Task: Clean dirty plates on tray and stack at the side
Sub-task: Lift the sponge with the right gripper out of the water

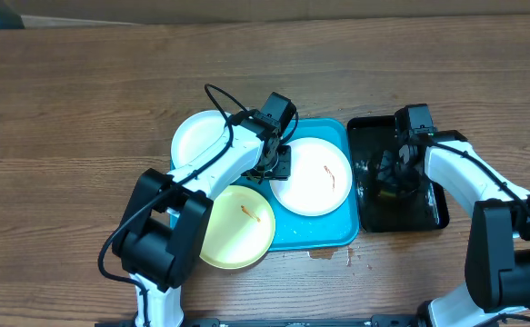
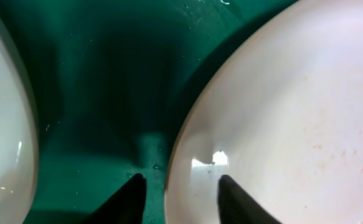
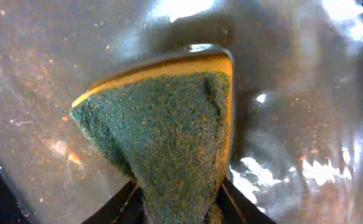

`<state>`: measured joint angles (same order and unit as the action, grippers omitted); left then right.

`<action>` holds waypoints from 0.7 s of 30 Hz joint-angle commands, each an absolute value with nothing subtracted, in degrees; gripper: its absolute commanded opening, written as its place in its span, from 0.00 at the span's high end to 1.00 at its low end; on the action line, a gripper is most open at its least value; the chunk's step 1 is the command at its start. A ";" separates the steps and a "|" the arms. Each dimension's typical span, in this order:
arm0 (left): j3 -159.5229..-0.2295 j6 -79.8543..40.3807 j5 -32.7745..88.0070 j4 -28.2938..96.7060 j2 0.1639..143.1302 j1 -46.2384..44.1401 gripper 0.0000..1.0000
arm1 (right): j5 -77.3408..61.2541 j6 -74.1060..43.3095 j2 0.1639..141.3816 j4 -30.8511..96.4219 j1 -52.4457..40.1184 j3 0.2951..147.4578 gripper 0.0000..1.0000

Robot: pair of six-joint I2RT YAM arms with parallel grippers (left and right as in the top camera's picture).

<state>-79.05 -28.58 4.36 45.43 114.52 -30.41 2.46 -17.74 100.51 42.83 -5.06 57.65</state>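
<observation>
Brown wooden table point(image 1: 83, 91) carries a blue tray point(image 1: 333, 232) in the middle and a black tray point(image 1: 428, 204) just to its right. One white plate point(image 1: 305, 191) with a brown smear lies flat inside the blue tray. A second white plate point(image 1: 196, 136) overlaps the tray's far left corner, and a yellow plate point(image 1: 233, 232), also smeared, hangs over its near left corner. The left gripper point(image 2: 178, 186) is down at the smeared white plate's left rim, jaws partly apart, one finger over the plate and one over bare tray. The right gripper point(image 3: 178, 199) is in the black tray, jaws closed on a green and yellow sponge point(image 3: 169, 118)
</observation>
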 commanded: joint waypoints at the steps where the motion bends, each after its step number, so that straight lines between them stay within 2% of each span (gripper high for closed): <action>1: -78.46 -28.08 2.44 44.91 115.96 -30.83 0.73 | 4.03 -17.52 100.20 42.76 -5.06 57.39 0.63; 2: -78.46 -28.08 1.67 44.51 115.96 -30.83 0.77 | 4.03 -17.52 100.20 42.76 -5.06 57.39 0.63; 3: -78.46 -28.05 0.64 43.70 115.96 -30.83 0.82 | 4.03 -17.50 100.20 42.74 -5.06 57.39 0.71; 5: -78.46 -28.08 0.05 42.92 115.96 -30.76 0.87 | 4.01 -15.38 100.20 42.65 -5.06 57.39 0.96; 9: -78.46 -26.81 -0.71 41.63 115.96 -30.76 0.94 | 3.92 -11.94 100.18 43.97 -5.06 58.48 0.96; 21: -78.46 -28.49 -4.05 41.43 115.98 -30.72 0.96 | 3.79 -12.43 100.18 65.78 -5.08 78.56 0.96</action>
